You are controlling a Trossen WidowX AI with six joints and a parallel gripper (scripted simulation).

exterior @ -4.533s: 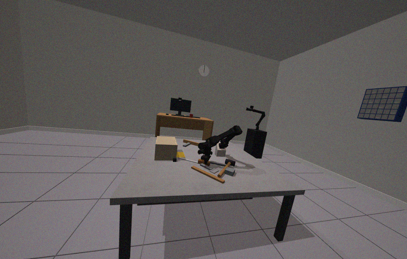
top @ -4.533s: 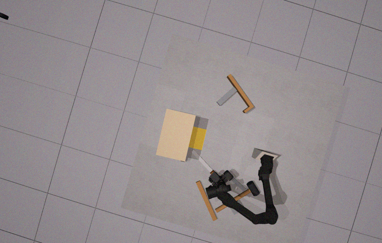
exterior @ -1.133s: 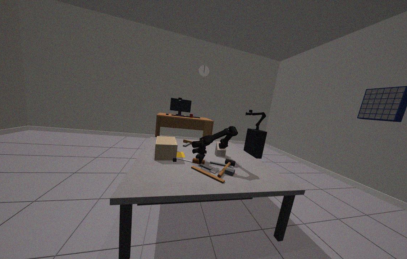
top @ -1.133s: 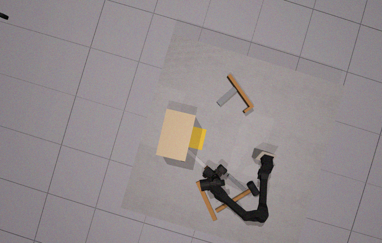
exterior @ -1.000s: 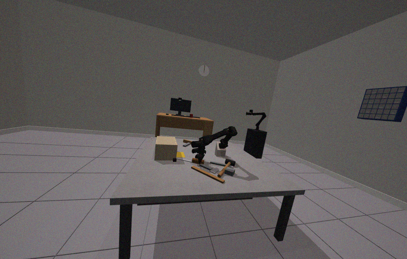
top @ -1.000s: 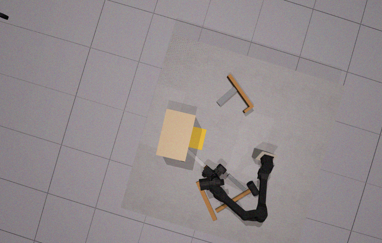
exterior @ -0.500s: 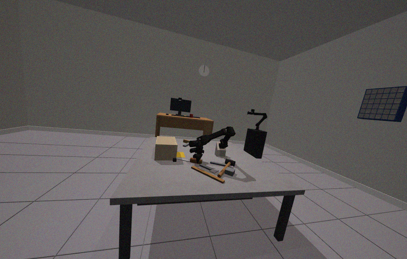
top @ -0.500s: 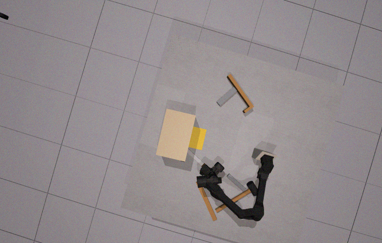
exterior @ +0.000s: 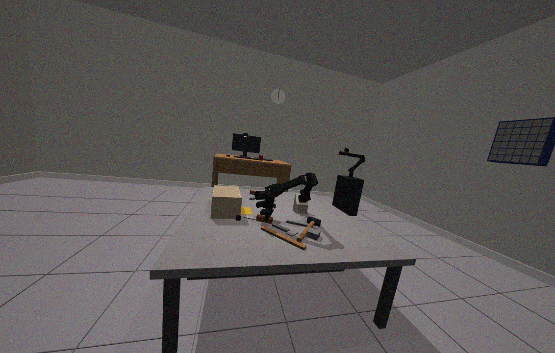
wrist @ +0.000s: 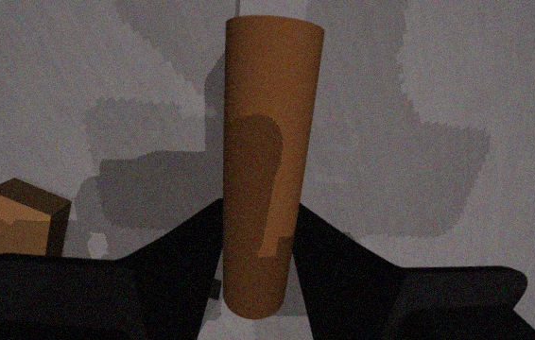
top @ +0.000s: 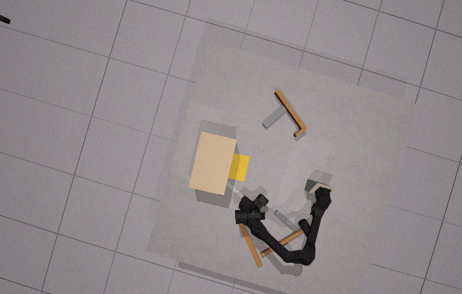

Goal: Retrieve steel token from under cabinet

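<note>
The cabinet (top: 212, 163) (exterior: 226, 204) is a pale box. The yellow marked area (top: 243, 170) (exterior: 247, 211) lies at its front edge. The steel token is not visible in any view. My gripper (exterior: 266, 218) (wrist: 258, 208) is shut on the orange round handle (wrist: 272, 71) (exterior: 260, 217) of a tool. The tool's thin pale shaft (top: 236, 189) (exterior: 249, 218) runs toward the cabinet's near front corner and ends in a small black tip (exterior: 238, 217). In the top view the cabinet top hides the tip; whether it is under the cabinet I cannot tell.
A wooden bar (top: 251, 245) (exterior: 284, 238) (wrist: 19, 231) lies beside the gripper. A mallet (top: 282, 242) (exterior: 306, 231), a grey bar (top: 285, 220) (exterior: 296, 223) and a grey block (exterior: 313, 234) lie near the arm. A hooked wooden piece (top: 292, 111) with a grey plate (top: 273, 117) lies farther off.
</note>
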